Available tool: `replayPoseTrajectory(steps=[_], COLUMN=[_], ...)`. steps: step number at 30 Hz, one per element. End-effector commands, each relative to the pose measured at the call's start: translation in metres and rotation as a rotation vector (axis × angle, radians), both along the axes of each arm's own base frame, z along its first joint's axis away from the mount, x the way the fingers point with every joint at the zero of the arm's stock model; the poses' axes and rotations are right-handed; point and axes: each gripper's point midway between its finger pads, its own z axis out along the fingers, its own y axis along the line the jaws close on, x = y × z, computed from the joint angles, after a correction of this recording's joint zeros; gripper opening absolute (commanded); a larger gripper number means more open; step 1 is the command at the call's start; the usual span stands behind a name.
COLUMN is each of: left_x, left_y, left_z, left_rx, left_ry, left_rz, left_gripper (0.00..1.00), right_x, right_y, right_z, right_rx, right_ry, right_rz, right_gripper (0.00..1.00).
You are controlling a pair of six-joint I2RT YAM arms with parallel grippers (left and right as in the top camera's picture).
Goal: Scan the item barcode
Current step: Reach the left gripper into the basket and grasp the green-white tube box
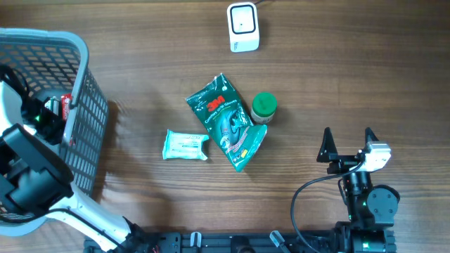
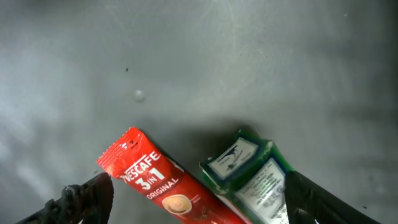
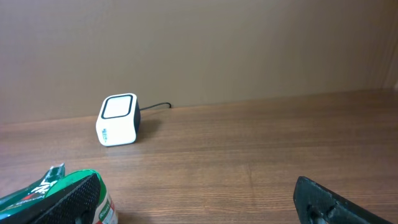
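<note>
At the left edge of the table, the left arm is extended over the rim of a grey mesh basket [image 1: 88,77], with its wrist turned downward. The left gripper [image 2: 198,190] is held just above the basket floor. Its jaws are spread wide and nothing is gripped. A red Nescafé sachet [image 2: 163,185] is seen lying flat on the floor between the fingers [image 2: 87,198], with a green box [image 2: 244,169] against it.

At the near right, the right arm is folded low, and the right gripper [image 1: 348,137] is pointed toward the far edge. It is fully released and empty.

The white barcode scanner [image 1: 243,27] is set upright at the far centre, well apart from both arms, with a dark cable led off behind it. At mid-table a green 3M packet [image 1: 223,118] is laid, with a green-capped bottle [image 1: 264,105] touching its right side and a pale wipes pack [image 1: 185,145] near its left. The surface is brown wood grain. A plain beige wall is seen beyond the far edge.
</note>
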Motion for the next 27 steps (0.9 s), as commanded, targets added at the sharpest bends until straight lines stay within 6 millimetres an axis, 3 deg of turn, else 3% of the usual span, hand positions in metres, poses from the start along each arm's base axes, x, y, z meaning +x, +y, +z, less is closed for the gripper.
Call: replayPoseTrajectory(steps=[1, 4, 8, 11, 14, 22, 25, 27], left_x=[0.003, 0.006, 0.012, 0.022, 0.029, 0.033, 0.036, 0.039], left_y=[0.002, 0.006, 0.018, 0.024, 0.029, 0.011, 0.011, 0.006], left_z=[0.031, 0.048, 0.049, 0.044, 0.032, -0.022, -0.029, -0.031], left_rx=[0.048, 0.087, 0.142, 0.159, 0.158, 0.001, -0.011, -0.039], left_ry=[-0.078, -0.122, -0.138, -0.165, -0.173, -0.127, -0.131, -0.145], left_rz=[0.002, 0.003, 0.008, 0.012, 0.026, 0.034, 0.032, 0.007], left_gripper=[0.82, 0.83, 1.0, 0.96, 0.94, 0.96, 0.81, 0.83], right_x=[0.0, 0.0, 0.0, 0.0, 0.0, 0.0, 0.0, 0.0], right_y=[-0.001, -0.001, -0.001, -0.001, -0.001, -0.001, -0.001, -0.001], right_z=[0.001, 0.001, 0.001, 0.001, 0.001, 0.001, 0.001, 0.001], right_rx=[0.018, 0.018, 0.017, 0.017, 0.018, 0.017, 0.018, 0.018], right_ry=[-0.006, -0.007, -0.007, -0.006, -0.006, -0.006, -0.007, -0.006], right_rz=[-0.01, -0.01, -0.01, -0.01, -0.01, -0.01, -0.01, -0.01], right_gripper=[1.0, 1.0, 1.0, 1.0, 1.0, 1.0, 1.0, 1.0])
